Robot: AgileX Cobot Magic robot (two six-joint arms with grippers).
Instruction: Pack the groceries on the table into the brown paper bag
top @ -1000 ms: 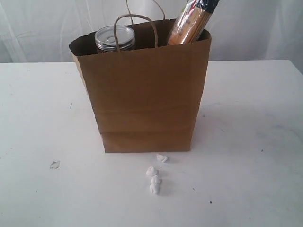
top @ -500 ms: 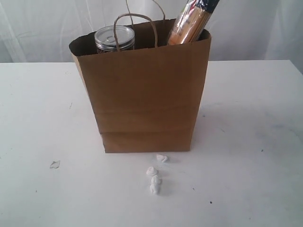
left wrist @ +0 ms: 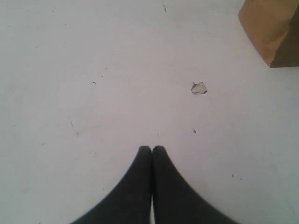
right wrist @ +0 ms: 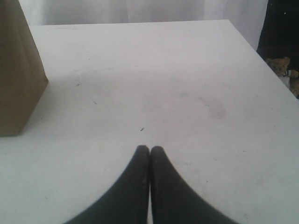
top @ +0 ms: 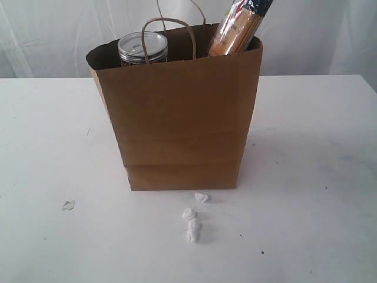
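brown paper bag [top: 179, 124] upright on the table [top: 318, 177], ahead of both claws and inboard of each, touching neither. Sticking out its top: clear jar [top: 143, 48] and spaghetti packet [top: 238, 26]; other groceries not visible, presumably deeper inside. Both clenched and empty: left gripper [left wrist: 152, 148], right gripper [right wrist: 149, 148]. Only a small scrap [left wrist: 199, 87] ahead of the left claw, not a grocery. Looks like packing is done; next move: no grasp, just park arms.

No change is observable across the last second in the exterior view: the brown paper bag [top: 177, 118] and every item in and around it register identically. Displacement relative to the left gripper [left wrist: 152, 148] or right gripper [right wrist: 149, 147] cannot be determined.
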